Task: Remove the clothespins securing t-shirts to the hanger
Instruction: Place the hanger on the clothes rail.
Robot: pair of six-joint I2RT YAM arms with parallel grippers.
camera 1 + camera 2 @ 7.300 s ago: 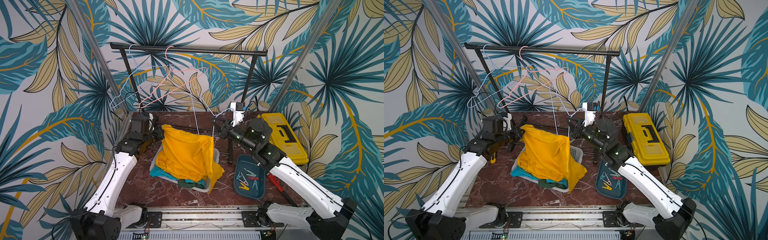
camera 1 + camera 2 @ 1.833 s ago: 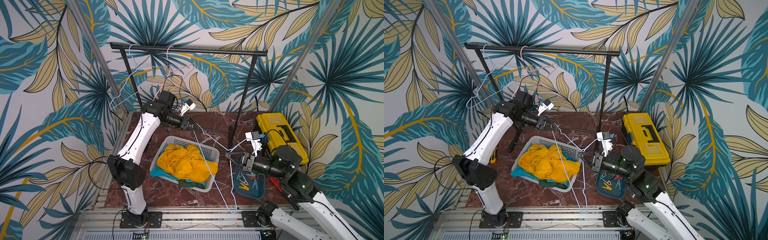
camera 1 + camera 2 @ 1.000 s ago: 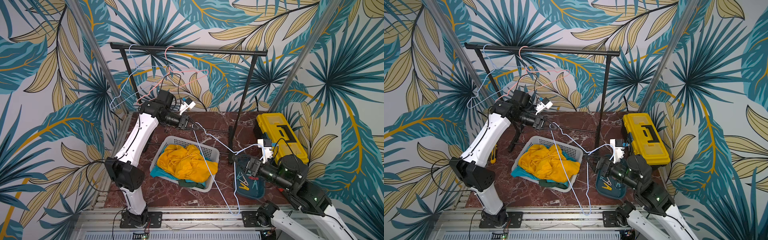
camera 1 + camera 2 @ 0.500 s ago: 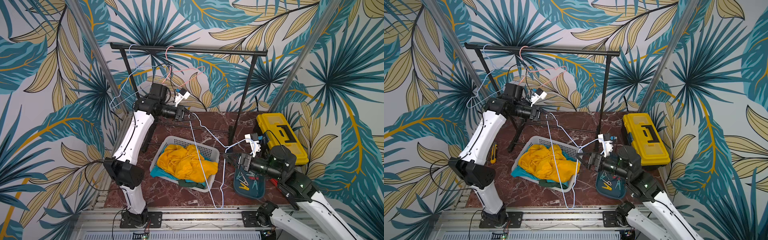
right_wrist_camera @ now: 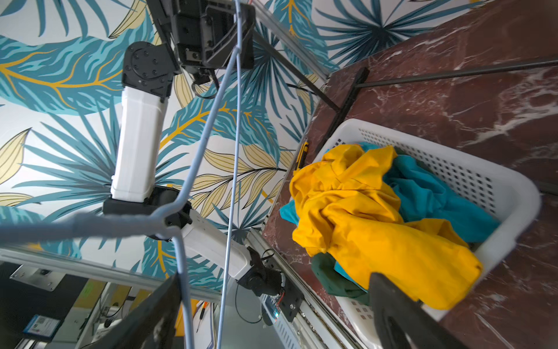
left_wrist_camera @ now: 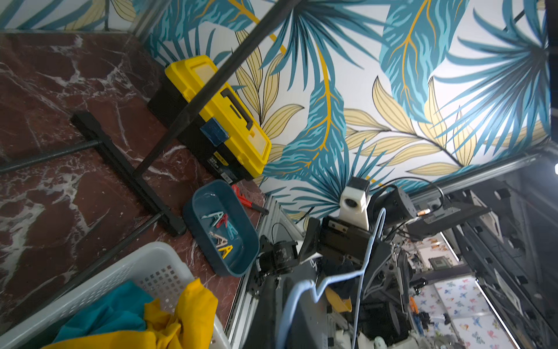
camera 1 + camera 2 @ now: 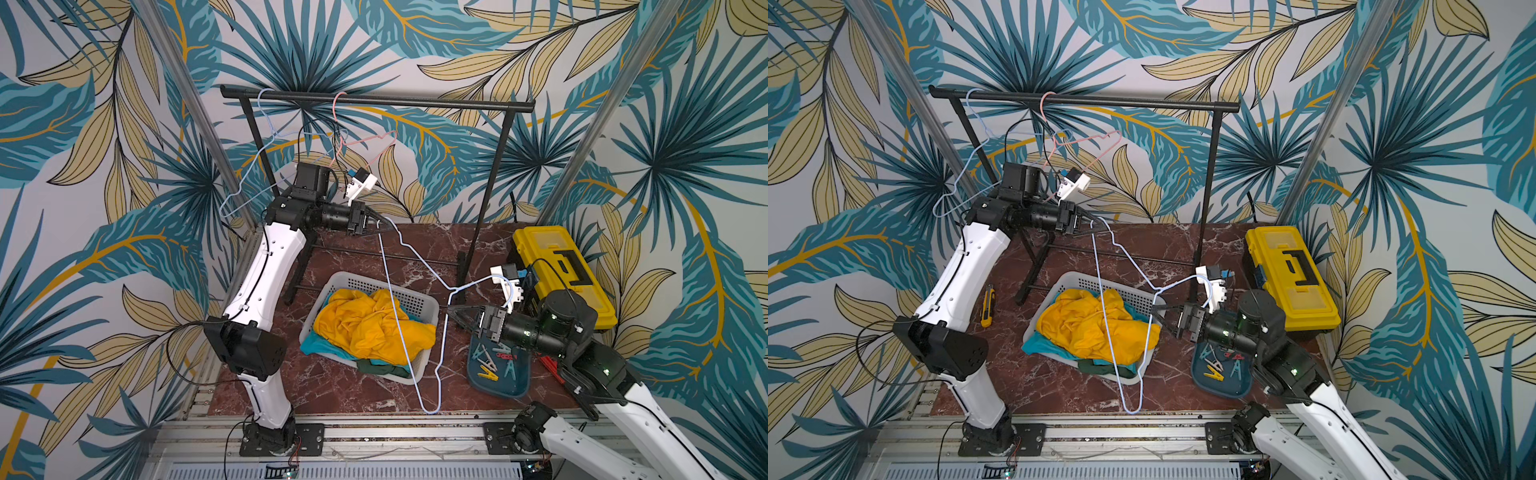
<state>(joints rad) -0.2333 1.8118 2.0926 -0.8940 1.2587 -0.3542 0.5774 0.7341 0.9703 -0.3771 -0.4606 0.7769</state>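
pale blue wire, thin and round, forms the bare hanger (image 7: 395, 311), slung slantwise over the table. the left gripper (image 7: 384, 226) has its jaws pressed together on one shoulder bend, raised over the back left of the table. the right gripper (image 7: 455, 316) stands with jaws spread about the wire below the twisted neck, pinching nothing; contact cannot be told. the t-shirts (image 7: 365, 328), soft crumpled cloth, yellow over turquoise and dark green, lie heaped in the white perforated basket (image 7: 365, 282) mid-table. the clothespins (image 7: 494, 361), small hard plastic clips, lie loose in the dark teal tray (image 7: 505, 386) towards the front right corner. judgement: unpinning looks complete; the step in hand is putting the hanger away, probably on the black rail (image 7: 415, 102). recommended: draw the right jaws clear of the hook first, then lift slowly with the left, since slick wire may swivel in a single pinch and its low corner, at the front edge, could snag the basket rim.
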